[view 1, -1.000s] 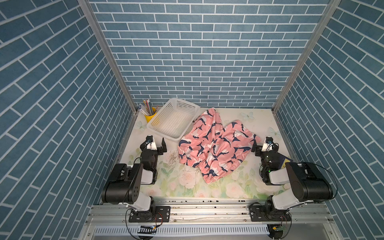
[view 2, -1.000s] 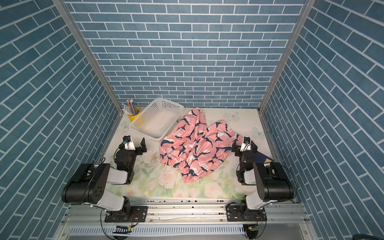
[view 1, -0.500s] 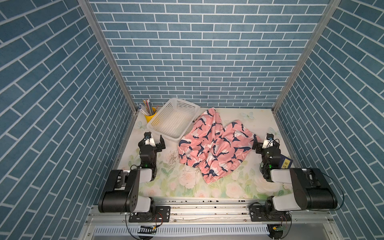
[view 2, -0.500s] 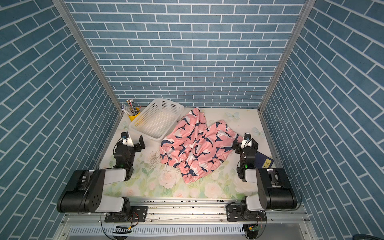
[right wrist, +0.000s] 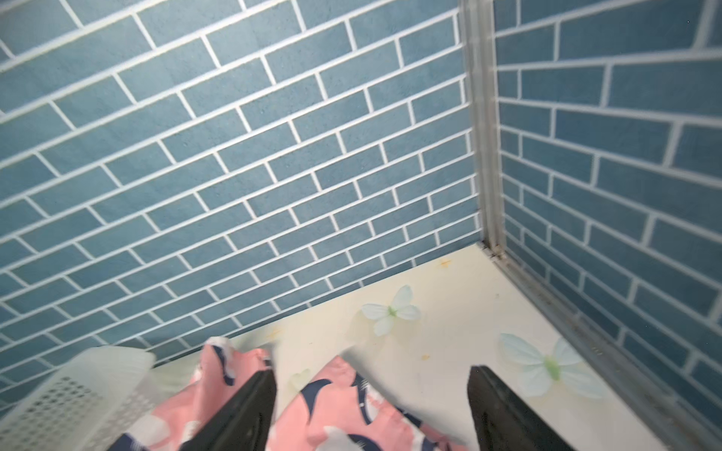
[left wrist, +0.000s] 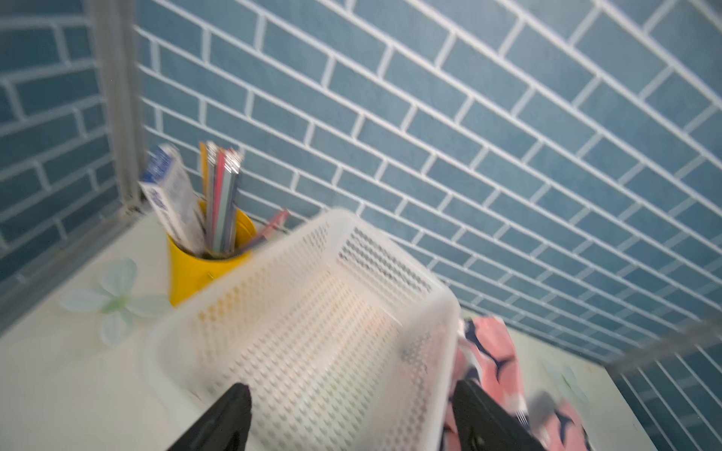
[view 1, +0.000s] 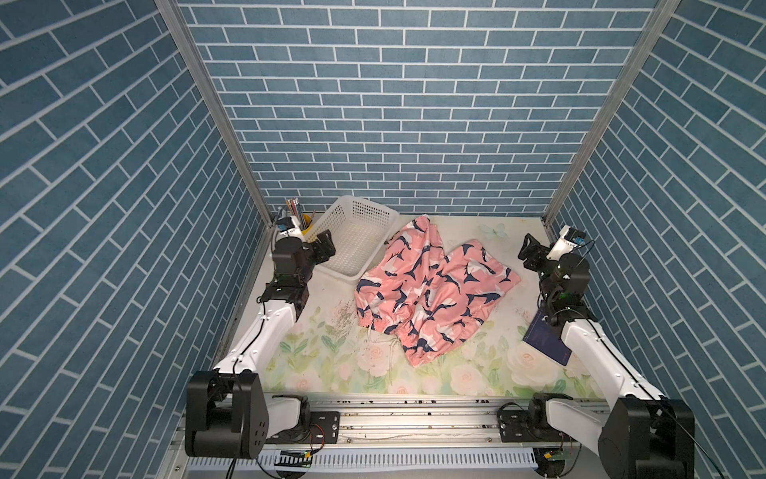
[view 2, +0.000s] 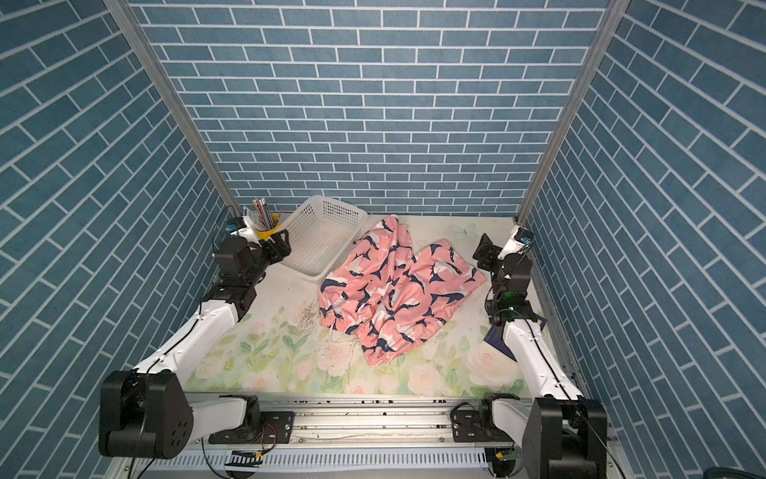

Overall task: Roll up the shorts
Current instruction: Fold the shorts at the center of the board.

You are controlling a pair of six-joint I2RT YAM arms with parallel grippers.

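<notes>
The shorts (view 1: pixel 431 290) (view 2: pixel 393 290) lie crumpled and spread on the floral mat, legs pointing to the back wall and gathered waistband nearest the front. They are salmon pink with navy and white sharks. My left gripper (view 1: pixel 325 246) (view 2: pixel 282 244) hovers open over the near end of the white basket, left of the shorts. In the left wrist view the left gripper (left wrist: pixel 351 394) has nothing between its fingers, and the shorts (left wrist: pixel 492 351) show beside the basket. My right gripper (view 1: pixel 528 251) (view 2: pixel 483 251) (right wrist: pixel 371 375) hangs open, empty, just right of the shorts (right wrist: pixel 332 410).
A white perforated basket (view 1: pixel 364 203) (view 2: pixel 327 203) (left wrist: pixel 340 213) (right wrist: pixel 78 382) sits at the back left, touching the shorts. A yellow cup of pens (view 1: pixel 304 220) (view 2: pixel 265 226) (left wrist: pixel 195 269) stands in the back left corner. A dark blue book (view 1: pixel 543 340) (view 2: pixel 495 338) lies under my right arm.
Both arms have stretched out from the front rail, carrying the grippers up and toward the back wall. The shorts have not moved.
</notes>
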